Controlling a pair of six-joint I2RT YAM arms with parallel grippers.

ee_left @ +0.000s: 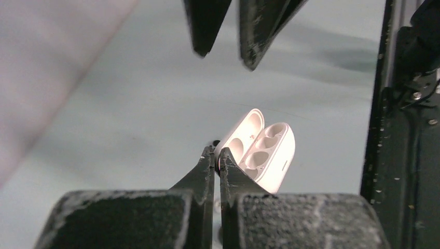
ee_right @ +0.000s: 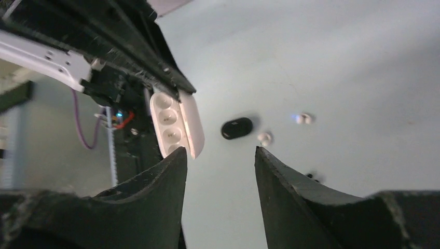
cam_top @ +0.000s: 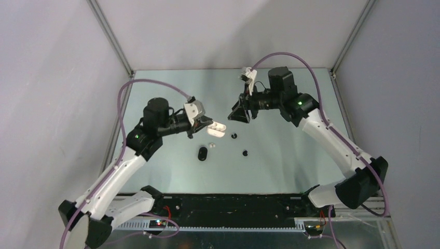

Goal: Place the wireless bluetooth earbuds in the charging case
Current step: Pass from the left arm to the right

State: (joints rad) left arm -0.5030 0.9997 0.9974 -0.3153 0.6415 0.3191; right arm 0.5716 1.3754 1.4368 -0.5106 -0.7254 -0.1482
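Right gripper (ee_right: 219, 150) (agape) — charging case (ee_right: 237, 127) beyond

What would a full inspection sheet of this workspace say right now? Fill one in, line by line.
Surface: pale glossy tabletop, with the small items near its middle.
Job's things: black charging case lies flat and looks shut; white earbud close beside it; far black earbud and near black earbud loose to the right; a fourth bud, white, lies farther from the black case.
Also for the job: white case, open, sockets empty.
Grippers: left gripper shut on the white case's lid edge; right gripper open, empty.
Cables: left purple cable and right purple cable, both off the items.
Surroundings: grey wall, metal frame post, black rail.
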